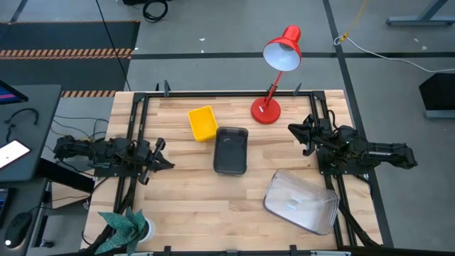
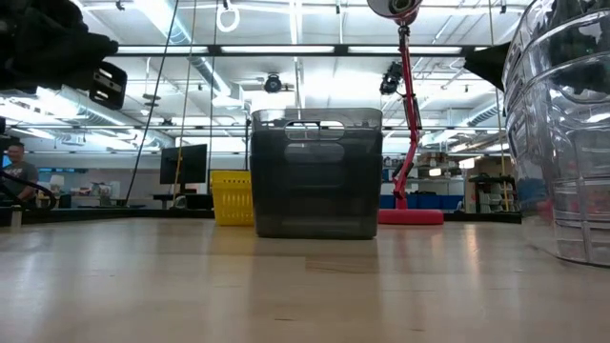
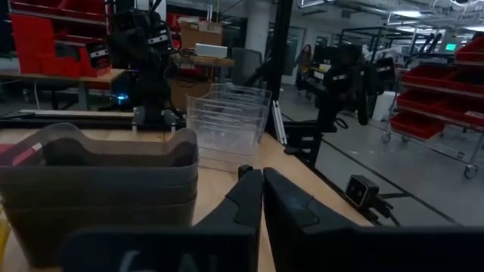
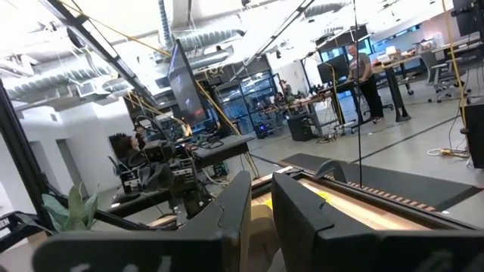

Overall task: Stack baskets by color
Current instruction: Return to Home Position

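Three kinds of baskets rest on their bottoms on the wooden table. A small yellow basket (image 1: 202, 122) (image 2: 232, 197) stands at the far middle. Beside it, nearer, is a dark-grey basket (image 1: 231, 150) (image 2: 316, 171) (image 3: 98, 181). A clear basket stack (image 1: 301, 202) (image 3: 227, 125), showing several nested rims, stands at the near right. My left gripper (image 1: 165, 155) (image 3: 262, 181) hovers level at the table's left edge, shut and holding nothing. My right gripper (image 1: 293, 130) (image 4: 261, 200) hovers at the right edge, a narrow gap between its fingers, which hold nothing.
A red desk lamp (image 1: 274, 71) stands on its round base (image 1: 266, 112) at the far right. A green plant (image 1: 124, 224) sits at the near left corner. Black frame rails (image 1: 135, 135) run along the table's sides. Bare wood (image 1: 199, 206) lies at the near middle.
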You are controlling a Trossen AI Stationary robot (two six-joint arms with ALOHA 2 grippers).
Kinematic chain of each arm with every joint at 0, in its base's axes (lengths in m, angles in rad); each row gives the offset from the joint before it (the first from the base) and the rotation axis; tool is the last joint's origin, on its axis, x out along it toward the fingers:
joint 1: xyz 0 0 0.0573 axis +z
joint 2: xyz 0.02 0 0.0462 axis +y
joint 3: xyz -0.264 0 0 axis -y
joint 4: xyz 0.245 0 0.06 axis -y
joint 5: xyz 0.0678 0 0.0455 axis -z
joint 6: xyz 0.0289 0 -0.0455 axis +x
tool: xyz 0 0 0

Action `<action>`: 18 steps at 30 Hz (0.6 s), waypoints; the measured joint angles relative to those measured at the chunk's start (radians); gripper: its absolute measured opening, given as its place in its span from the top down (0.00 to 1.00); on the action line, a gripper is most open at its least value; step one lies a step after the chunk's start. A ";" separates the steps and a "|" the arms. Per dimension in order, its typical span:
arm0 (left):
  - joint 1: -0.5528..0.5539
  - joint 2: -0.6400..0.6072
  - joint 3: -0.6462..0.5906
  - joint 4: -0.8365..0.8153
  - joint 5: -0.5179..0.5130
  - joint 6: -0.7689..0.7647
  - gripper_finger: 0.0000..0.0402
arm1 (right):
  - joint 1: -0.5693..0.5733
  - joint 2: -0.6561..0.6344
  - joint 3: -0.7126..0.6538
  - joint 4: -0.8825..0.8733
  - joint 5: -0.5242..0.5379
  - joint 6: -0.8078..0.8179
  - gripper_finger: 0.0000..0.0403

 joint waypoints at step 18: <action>0.000 0.000 0.000 0.000 0.000 0.000 0.95 | 0.000 0.000 0.000 0.001 0.000 0.000 0.85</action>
